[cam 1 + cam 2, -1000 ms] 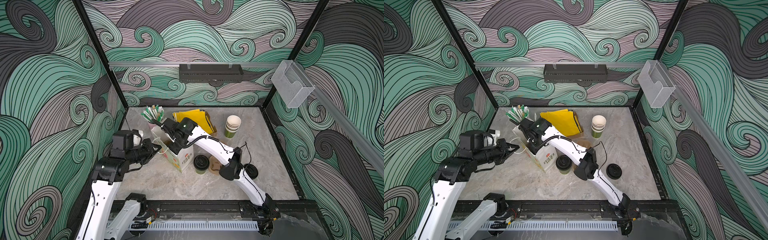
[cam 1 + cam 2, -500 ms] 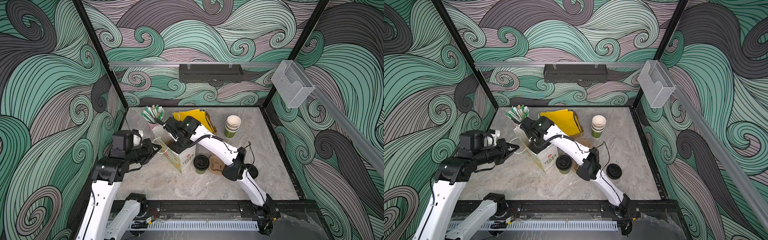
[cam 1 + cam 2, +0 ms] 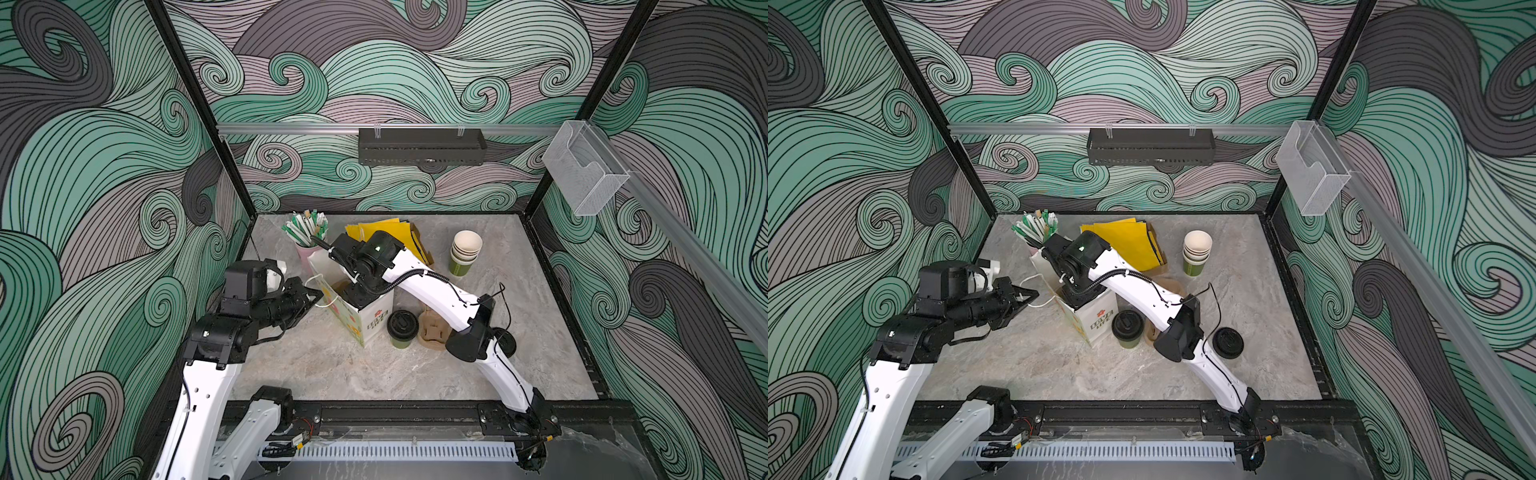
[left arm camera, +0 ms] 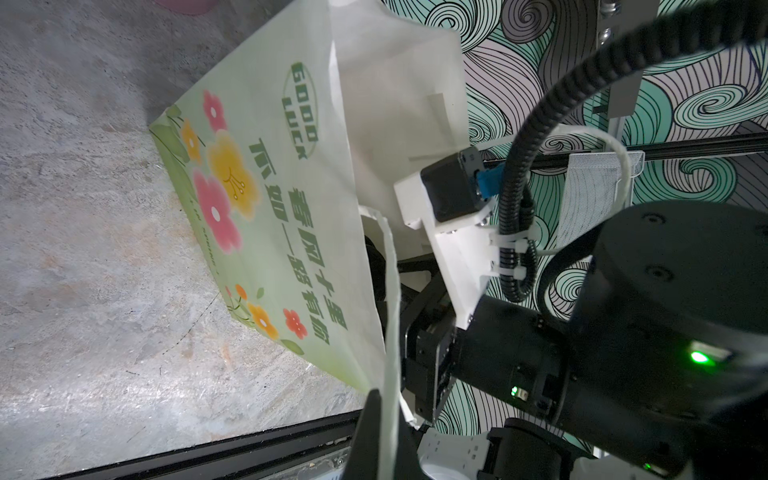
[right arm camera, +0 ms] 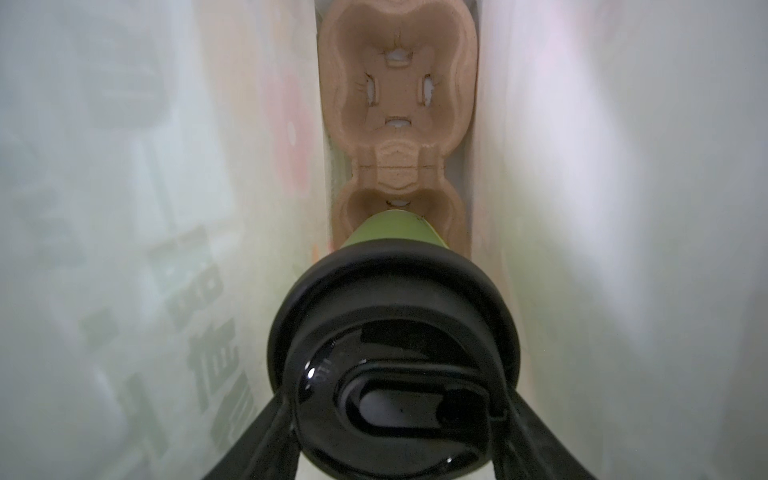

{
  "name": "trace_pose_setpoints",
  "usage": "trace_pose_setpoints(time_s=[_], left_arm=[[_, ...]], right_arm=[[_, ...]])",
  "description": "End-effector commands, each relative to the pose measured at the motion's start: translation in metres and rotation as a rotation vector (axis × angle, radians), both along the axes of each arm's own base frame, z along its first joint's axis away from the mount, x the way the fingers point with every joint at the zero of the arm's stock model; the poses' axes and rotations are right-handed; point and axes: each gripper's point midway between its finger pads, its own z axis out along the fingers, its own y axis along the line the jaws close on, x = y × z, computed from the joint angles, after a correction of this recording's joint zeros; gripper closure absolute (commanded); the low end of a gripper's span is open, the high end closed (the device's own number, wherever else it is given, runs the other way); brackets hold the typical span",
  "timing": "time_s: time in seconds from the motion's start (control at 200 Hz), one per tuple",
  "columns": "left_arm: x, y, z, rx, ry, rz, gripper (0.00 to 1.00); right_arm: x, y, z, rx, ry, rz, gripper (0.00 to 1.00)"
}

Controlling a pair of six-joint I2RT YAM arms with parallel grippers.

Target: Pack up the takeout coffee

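Clamping takeout coffee (image 5: 395, 332) inside bag (image 5: 124, 208), right tool (image 5: 399, 405) partly spread

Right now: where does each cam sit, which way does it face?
Top views: stereo pair high above the arm bases, looking down and back over the table; both arms show.
Left wrist: on the left arm, looking along the left gripper, shut on the bag handle, at the flowered side of the paper bag; right arm shows.
Right wrist: inside the bag, looking down past the right gripper gripping the takeout coffee over a pulp carrier.
Shared: top views and left wrist both show the bag.
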Motion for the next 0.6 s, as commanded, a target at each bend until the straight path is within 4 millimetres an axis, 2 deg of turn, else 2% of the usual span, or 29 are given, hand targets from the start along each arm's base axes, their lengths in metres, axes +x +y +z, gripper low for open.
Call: trace_pose_setpoints(time_s=[0.0, 0.595], left_arm=[[-0.002, 0.000, 0.003, 0.010, -0.017, -0.007, 1.00], [-0.002, 0.000, 0.001, 0.010, -0.011, -0.004, 1.00]], right_arm=[[0.000, -0.011, -0.007, -0.059, 0.008, -0.039, 0.46], [0.003, -0.012, -0.034, -0.103, 0.072, -0.067, 0.46]])
